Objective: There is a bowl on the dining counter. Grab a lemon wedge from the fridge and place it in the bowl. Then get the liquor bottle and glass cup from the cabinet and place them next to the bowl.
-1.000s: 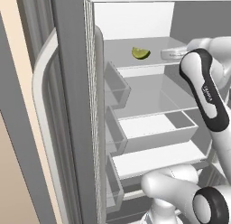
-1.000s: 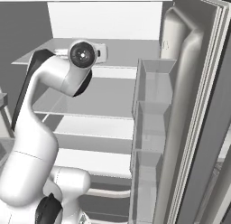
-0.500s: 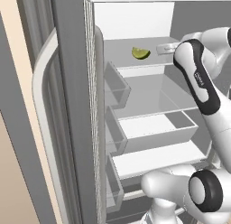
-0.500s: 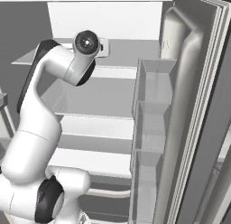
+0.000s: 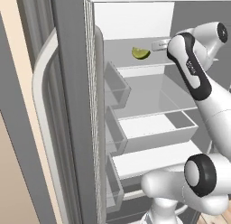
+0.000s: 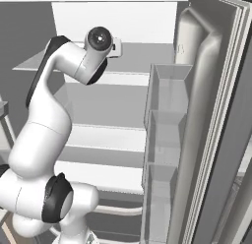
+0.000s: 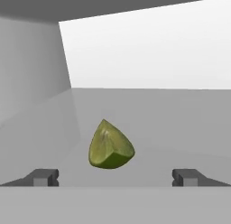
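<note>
We are early in the task: the fridge (image 5: 72,105) is open and our pincer (image 7: 115,178) stands wide, empty, facing the wedge (image 7: 110,146) on the top shelf, probably just short of it. Bowl, bottle and cup all remain.

Beige wall (image 5: 13,142) left; wood floor (image 5: 221,217).

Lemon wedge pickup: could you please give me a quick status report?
Gripper open, level with the top fridge shelf. Lemon wedge lies on that shelf ahead of the fingertips, untouched. Nothing between them.
</note>
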### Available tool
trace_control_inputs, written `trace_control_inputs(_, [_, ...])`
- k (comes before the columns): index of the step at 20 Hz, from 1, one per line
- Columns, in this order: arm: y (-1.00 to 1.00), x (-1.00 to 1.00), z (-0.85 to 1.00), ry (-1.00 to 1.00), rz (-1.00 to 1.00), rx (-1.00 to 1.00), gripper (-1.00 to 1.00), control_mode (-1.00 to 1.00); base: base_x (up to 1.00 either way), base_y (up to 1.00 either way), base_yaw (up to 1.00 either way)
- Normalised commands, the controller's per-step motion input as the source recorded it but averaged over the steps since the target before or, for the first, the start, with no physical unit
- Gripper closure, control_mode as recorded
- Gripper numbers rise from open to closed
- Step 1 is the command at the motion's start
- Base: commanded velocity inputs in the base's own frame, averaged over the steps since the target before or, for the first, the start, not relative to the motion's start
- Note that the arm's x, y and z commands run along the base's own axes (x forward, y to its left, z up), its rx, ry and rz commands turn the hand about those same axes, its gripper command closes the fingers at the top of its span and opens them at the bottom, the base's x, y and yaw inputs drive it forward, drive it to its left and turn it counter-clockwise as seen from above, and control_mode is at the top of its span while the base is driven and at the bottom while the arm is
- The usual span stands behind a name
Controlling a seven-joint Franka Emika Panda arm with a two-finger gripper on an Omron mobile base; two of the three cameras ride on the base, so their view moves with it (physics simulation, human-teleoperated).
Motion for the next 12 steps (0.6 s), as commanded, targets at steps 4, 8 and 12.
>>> trace_control_inputs(4, [0.16, 0.21, -0.2, 0.01, 0.0, -0.04, -1.0, -1.0, 0.0, 0.0, 0.0])
trace_control_inputs(8, [0.16, 0.17, -0.15, 0.0, 0.01, -0.02, -1.0, -1.0, 0.0, 0.0, 0.0])
trace_control_inputs(12, [0.05, 0.06, -0.03, 0.0, 0.05, -0.02, -1.0, -1.0, 0.0, 0.0, 0.0])
